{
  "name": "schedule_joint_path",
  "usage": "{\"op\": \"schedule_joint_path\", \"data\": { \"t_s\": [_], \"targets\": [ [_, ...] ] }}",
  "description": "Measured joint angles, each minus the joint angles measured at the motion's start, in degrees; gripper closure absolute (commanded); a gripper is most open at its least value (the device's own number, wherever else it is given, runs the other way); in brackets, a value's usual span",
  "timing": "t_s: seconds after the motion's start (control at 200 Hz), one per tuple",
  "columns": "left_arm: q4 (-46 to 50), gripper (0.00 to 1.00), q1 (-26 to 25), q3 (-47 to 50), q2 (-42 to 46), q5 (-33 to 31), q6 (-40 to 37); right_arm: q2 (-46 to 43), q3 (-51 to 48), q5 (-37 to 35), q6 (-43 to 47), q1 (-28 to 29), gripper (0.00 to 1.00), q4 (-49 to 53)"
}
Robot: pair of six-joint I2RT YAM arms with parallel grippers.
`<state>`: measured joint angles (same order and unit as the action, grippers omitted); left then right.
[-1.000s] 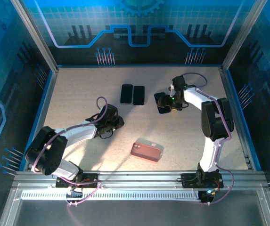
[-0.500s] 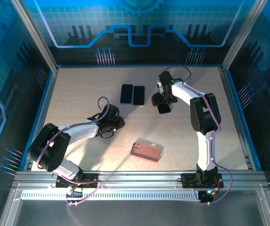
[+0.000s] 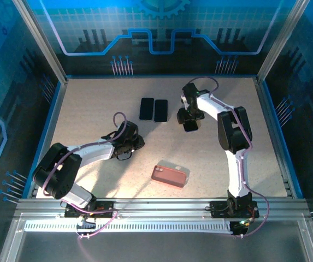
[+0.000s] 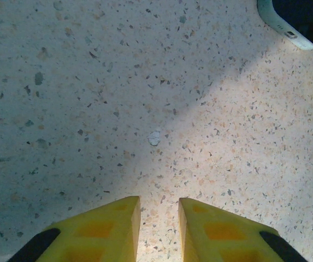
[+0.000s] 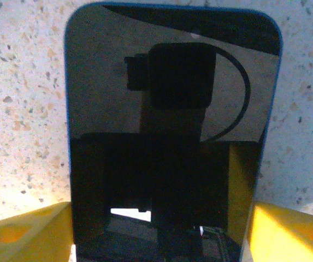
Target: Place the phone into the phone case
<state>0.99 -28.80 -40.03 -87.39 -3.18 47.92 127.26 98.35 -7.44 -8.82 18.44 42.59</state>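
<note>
Speckled table (image 3: 90,103), blue-lit booth round it. My right gripper (image 3: 189,117) is down at the far-middle of the table over a phone (image 5: 172,82) lying flat, screen up, dark glass w/ a blue rim. Its yellow fingers (image 5: 25,232) stand apart, one at each long edge near the phone's lower end. They look right up against the rim, but I can't tell if they're pressing or just beside it. Two more phones (image 3: 147,108) (image 3: 160,110) lie side by side just to the left. The pink case (image 3: 170,175) sits well apart, nearer my bases, mid-table. My left gripper (image 4: 159,218) hovers over bare table, fingers nearly together w/ a narrow gap, nothing btw them.

Handling, my guess: the phone is stiff, thin, w/ some weight, and the glass face is slick & easy to scratch. The rounded rim is prob slippery, so take it across the width on the long edges, near mid-length so it doesn't tip, pads off the screen. Lying flat it gives little edge to catch, so the fingers need to go right down to the table. The case is prob soft & light and will slide when pushed, so the left gripper should pin it.
</note>
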Motion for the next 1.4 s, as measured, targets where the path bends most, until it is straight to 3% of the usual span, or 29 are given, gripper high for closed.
{"op": "schedule_joint_path", "data": {
  "t_s": [0.38,0.625,0.835,1.056,1.396],
  "targets": [
    [0.00,0.75,0.00,0.00,0.02,-0.02,-0.02,-0.31,0.07,0.39,-0.11,-0.02,0.34,0.09],
    [-1.75,0.65,0.02,-0.20,0.02,0.70,0.15,-6.05,-5.97,3.61,-0.07,0.31,0.33,0.26],
    [-4.63,0.56,0.02,-3.98,-1.27,4.44,0.11,-14.40,-11.50,5.53,-0.09,2.93,0.33,0.20],
    [-9.01,0.49,0.02,-8.15,-4.81,8.81,0.24,-17.55,-15.17,8.39,-0.15,6.27,0.33,-0.17],
    [-14.95,0.50,0.02,-11.23,-10.67,13.73,3.10,-18.21,-17.03,12.52,-1.84,10.21,0.32,-0.70]
  ]
}}
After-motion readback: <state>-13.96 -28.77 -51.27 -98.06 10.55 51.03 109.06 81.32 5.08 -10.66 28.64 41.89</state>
